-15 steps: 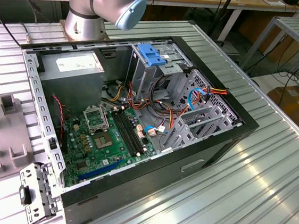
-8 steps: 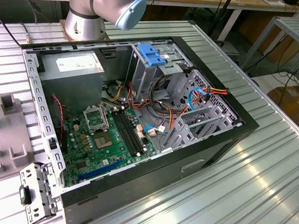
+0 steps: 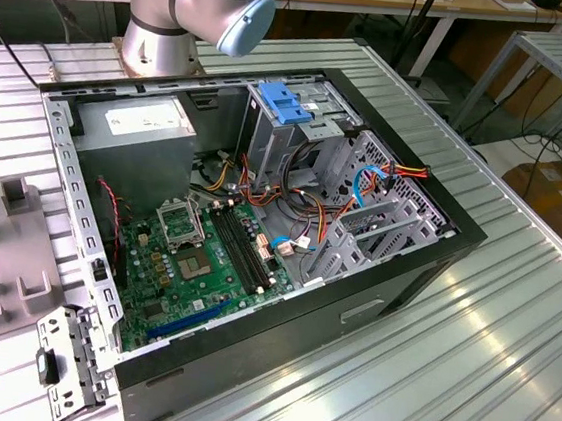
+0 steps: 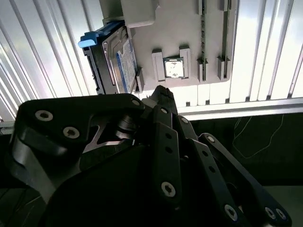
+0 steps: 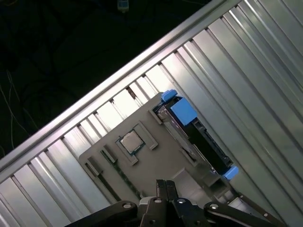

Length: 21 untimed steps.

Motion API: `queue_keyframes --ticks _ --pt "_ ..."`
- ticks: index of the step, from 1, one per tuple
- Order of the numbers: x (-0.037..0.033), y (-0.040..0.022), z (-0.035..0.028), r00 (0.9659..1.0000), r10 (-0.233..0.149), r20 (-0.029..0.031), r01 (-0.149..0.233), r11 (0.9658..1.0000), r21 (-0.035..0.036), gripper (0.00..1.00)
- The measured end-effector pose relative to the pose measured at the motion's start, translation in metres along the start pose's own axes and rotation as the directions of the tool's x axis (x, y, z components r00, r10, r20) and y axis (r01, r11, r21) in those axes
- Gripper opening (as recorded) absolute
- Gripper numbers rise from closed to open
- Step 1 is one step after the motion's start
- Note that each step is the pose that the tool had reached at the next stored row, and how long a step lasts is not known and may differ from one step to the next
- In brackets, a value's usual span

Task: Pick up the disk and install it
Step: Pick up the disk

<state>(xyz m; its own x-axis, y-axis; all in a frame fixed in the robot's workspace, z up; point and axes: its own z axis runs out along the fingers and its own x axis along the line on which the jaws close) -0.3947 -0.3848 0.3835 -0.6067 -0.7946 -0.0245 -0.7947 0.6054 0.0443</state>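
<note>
**The disk (image 5: pixel 201 139) stands to one side of the closed pincer**

In both wrist views the disk (image 4: pixel 116 61) stands on its long edge in a slot along the edge of the grey holder (image 5: pixel 165 151). The holder rests on the ribbed metal table (image 5: pixel 246 71). The gripper (image 5: pixel 161 183), tips pressed together and holding nothing, hovers over the holder near the processor chip (image 5: pixel 132 142). The disk lies just beside the tips, its long axis running away from them.
</note>
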Motion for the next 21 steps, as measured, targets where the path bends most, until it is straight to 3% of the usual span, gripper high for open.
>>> queue_keyframes --ticks 10,13,21 --pt "0.0 0.0 0.0 0.9961 -0.088 -0.0038 0.088 0.9962 -0.0023 0.11" --pt "0.0 0.0 0.0 0.9915 -0.13 -0.0055 0.13 0.9915 -0.0035 0.11" --pt "0.0 0.0 0.0 0.9812 -0.193 -0.0081 0.193 0.9812 -0.0056 0.11"
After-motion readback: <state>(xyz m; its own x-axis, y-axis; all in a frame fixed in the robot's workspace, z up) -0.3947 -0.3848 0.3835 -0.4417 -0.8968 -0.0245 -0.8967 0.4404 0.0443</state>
